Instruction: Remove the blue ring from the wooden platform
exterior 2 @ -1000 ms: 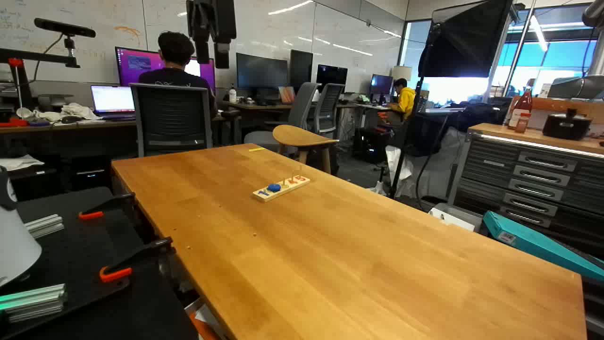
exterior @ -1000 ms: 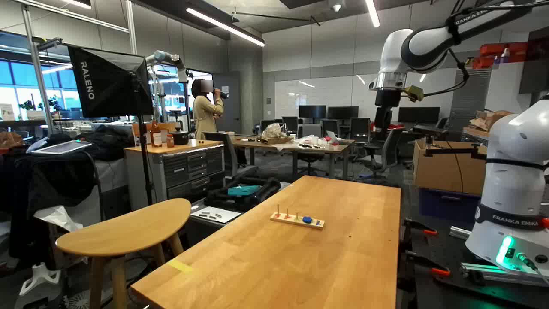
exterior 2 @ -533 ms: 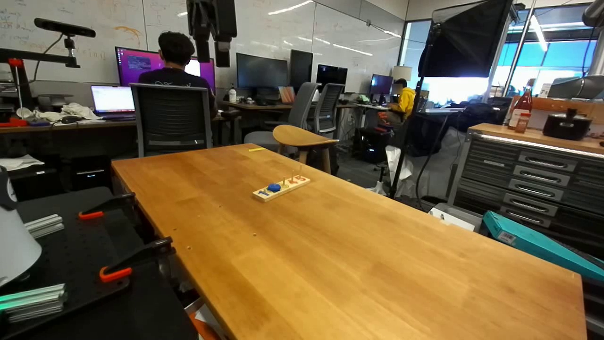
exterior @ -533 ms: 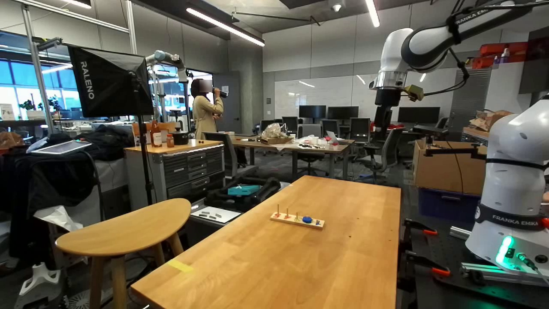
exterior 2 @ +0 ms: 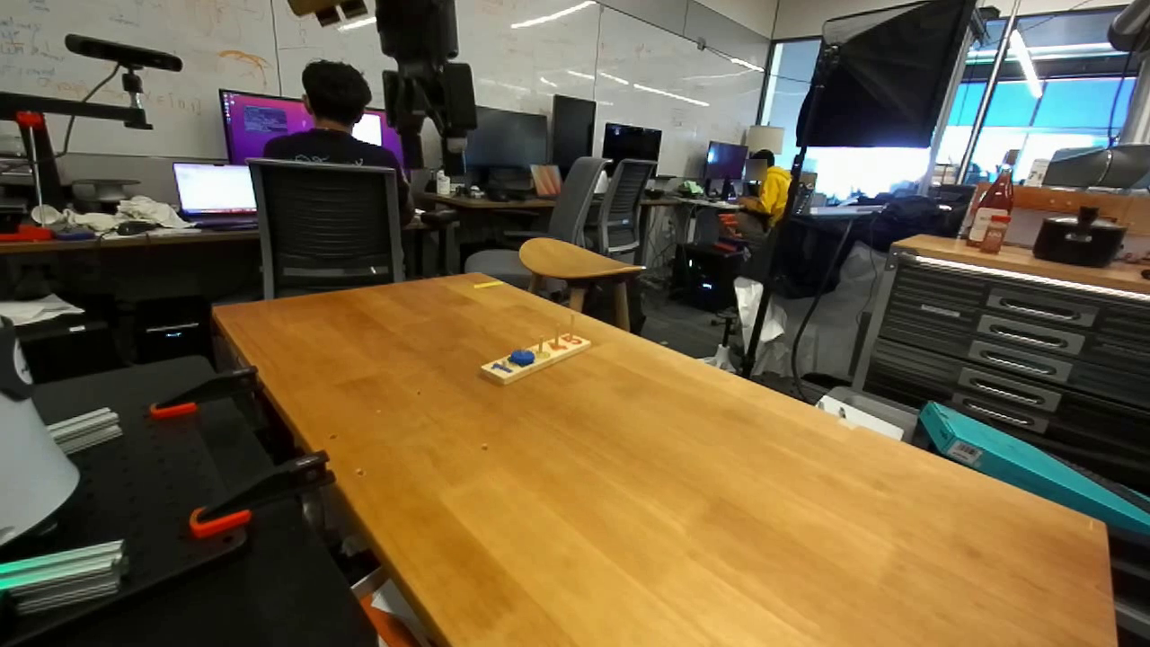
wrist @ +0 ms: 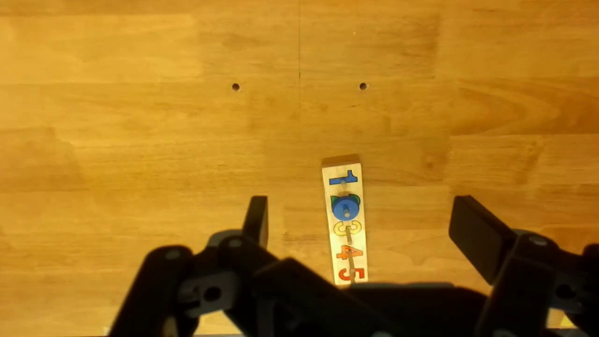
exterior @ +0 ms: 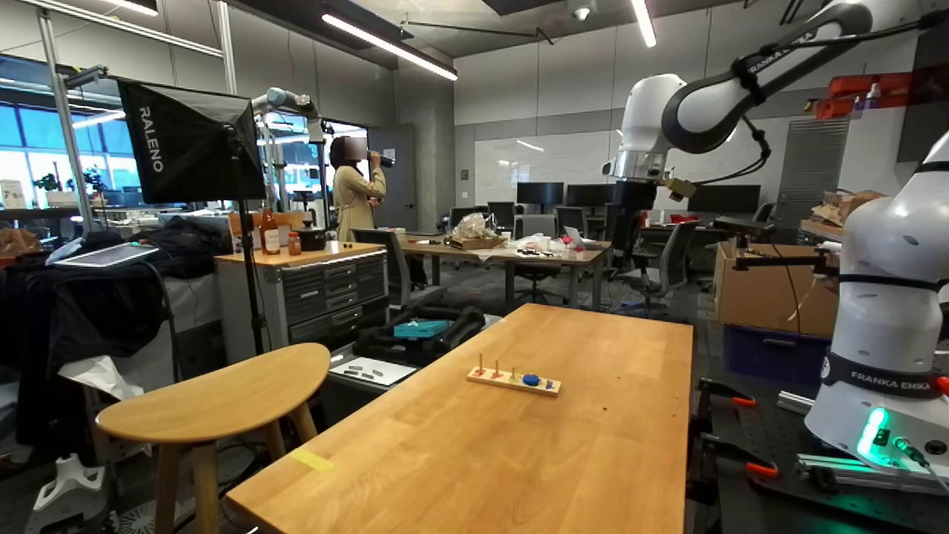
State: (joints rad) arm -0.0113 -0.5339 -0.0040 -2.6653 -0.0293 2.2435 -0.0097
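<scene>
The wooden platform (wrist: 331,220) lies on the big wooden table, with printed numbers and upright pegs in a row; it also shows in both exterior views (exterior: 498,381) (exterior 2: 548,356). The blue ring (wrist: 341,208) sits around the peg at the number 2, and it shows in both exterior views (exterior: 531,380) (exterior 2: 521,358). My gripper (wrist: 359,210) is open and empty, high above the table. In the wrist view the platform and ring appear between its fingers, nearer the left finger. The gripper also shows in both exterior views (exterior: 626,241) (exterior 2: 433,157). The platform's end by the 5 meets the gripper body in the wrist view.
The long wooden table (exterior: 474,452) carries the platform. A curved wooden stool (exterior: 222,393) stands beside it. Black clamps with orange ends (exterior 2: 220,521) hold the table edge near the robot base. A softbox light (exterior: 193,141) and a drawer cabinet (exterior 2: 1015,332) stand farther off.
The arm has come down and shifted left in an exterior view; in the other exterior view the gripper is lower and farther right. The platform and blue ring have not moved.
</scene>
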